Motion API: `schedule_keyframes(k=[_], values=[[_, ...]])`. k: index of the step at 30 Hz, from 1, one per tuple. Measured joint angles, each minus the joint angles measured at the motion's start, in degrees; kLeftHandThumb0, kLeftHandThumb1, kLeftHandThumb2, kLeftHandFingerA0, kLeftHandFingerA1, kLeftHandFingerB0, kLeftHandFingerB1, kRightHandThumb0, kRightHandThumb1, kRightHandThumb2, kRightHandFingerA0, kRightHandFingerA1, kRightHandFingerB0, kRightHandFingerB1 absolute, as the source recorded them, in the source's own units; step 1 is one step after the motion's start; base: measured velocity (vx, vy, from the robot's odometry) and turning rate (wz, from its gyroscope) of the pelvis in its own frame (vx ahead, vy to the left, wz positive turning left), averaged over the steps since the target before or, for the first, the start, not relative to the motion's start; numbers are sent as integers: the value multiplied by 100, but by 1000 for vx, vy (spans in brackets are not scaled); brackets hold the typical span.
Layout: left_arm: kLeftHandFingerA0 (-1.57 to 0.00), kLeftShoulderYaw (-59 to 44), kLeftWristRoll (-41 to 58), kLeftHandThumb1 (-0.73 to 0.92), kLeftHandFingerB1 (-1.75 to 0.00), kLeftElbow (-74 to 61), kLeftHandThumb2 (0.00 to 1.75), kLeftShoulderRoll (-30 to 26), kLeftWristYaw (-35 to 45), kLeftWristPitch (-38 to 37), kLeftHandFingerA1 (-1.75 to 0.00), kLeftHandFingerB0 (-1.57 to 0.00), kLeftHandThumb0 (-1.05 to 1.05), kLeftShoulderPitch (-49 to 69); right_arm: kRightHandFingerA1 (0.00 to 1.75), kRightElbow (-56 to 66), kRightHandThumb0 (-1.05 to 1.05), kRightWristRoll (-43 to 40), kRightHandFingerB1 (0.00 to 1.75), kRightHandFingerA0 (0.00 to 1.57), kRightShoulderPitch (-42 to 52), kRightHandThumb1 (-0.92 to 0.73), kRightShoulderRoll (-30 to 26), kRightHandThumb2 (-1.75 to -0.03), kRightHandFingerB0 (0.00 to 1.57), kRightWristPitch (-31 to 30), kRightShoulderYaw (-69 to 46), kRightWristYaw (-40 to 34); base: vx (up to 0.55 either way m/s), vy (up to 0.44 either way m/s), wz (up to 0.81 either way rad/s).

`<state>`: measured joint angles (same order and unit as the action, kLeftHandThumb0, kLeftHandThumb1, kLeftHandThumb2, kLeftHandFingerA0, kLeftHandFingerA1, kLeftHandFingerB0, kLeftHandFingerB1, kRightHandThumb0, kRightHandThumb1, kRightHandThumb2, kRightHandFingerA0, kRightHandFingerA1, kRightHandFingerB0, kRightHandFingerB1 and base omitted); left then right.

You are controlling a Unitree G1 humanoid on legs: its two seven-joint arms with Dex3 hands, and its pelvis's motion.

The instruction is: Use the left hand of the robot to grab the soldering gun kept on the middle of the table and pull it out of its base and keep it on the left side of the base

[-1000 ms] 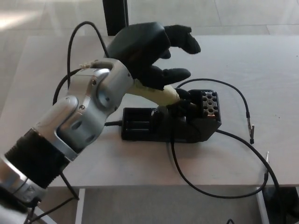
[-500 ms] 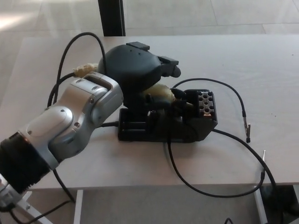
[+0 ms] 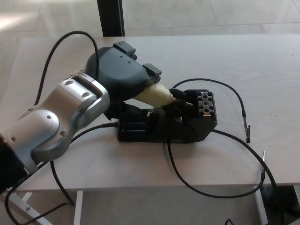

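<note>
The left hand (image 3: 123,75) was seen wrapped around the soldering gun (image 3: 157,95), fingers clamped on its pale handle. The gun's tip end was seated in the black base (image 3: 187,124) on the table (image 3: 262,61).

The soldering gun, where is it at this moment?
In the head view the soldering gun is at the middle of the table, its front end in the black base, its cream handle under the left hand.
</note>
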<state>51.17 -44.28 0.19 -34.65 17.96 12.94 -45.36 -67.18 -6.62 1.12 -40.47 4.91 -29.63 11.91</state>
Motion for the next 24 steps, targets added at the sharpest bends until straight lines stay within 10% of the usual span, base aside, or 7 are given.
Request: schedule_keyframes(k=[4, 5, 7, 8, 24], values=[[-89, -332, -119, 58, -67, -18, 67, -90, -135, -269, -157, -83, -27, 272, 66, -9, -51, -5, 40, 61, -18, -63, -163, -59, 42, 67, 13, 0, 0, 0, 0], [-91, -380, -119, 58, -75, 5, 66, -84, -219, -339, -162, -92, -26, 302, 72, -11, -56, -6, 53, 60, -22, -52, -167, -87, 36, 73, 13, -1, 0, 0, 0], [-93, -465, -122, 56, -77, 69, 66, -77, -445, -501, -163, -95, -26, 342, 72, -17, -56, -6, 53, 60, -31, -52, -166, -87, 38, 74, 14, -1, 0, 0, 0], [-94, -486, -124, 54, -86, 99, 67, -76, -539, -561, -167, -88, -21, 355, 70, -18, -50, -6, 40, 63, -36, -66, -166, -60, 44, 74, 13, -1, 0, 0, 0], [-92, -1249, -200, 58, -84, 744, 77, -98, -1817, -1612, -161, -83, -17, 950, 69, -98, -51, -38, 42, 74, -91, -68, -167, -60, 59, 175, -48, -73, 0, 0, 0]])
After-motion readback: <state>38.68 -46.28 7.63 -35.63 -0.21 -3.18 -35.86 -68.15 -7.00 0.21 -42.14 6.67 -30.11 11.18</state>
